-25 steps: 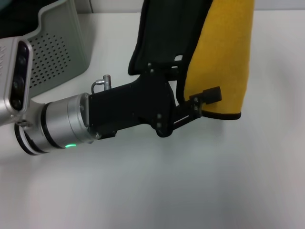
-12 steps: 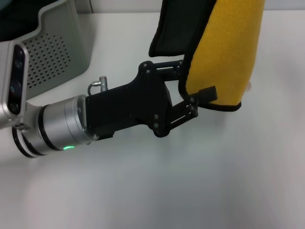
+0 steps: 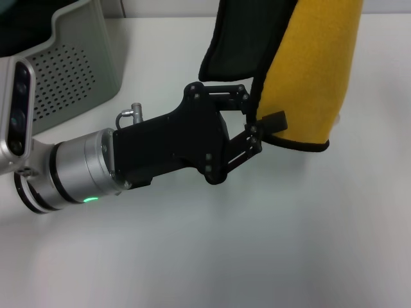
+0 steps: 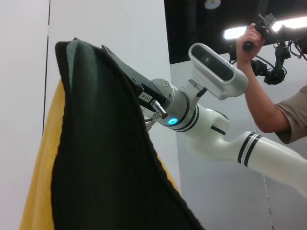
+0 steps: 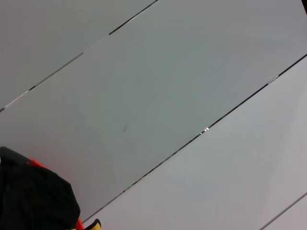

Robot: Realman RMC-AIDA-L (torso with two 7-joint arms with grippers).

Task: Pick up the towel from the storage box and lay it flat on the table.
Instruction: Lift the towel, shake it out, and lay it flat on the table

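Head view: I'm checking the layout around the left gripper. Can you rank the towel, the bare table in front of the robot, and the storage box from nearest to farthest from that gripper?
1. The towel: at the left gripper, its lower edge between the fingers.
2. The table: bare surface below the gripper.
3. The storage box: far-left corner, behind the arm.

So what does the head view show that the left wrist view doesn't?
Only the head view shows the light grey perforated plastic storage box, the plain white table and the left end effector at the towel's lower edge. Only the left wrist view shows the right arm and a person's hand. Both show the hanging mustard-yellow black-trimmed towel, dark on one face.
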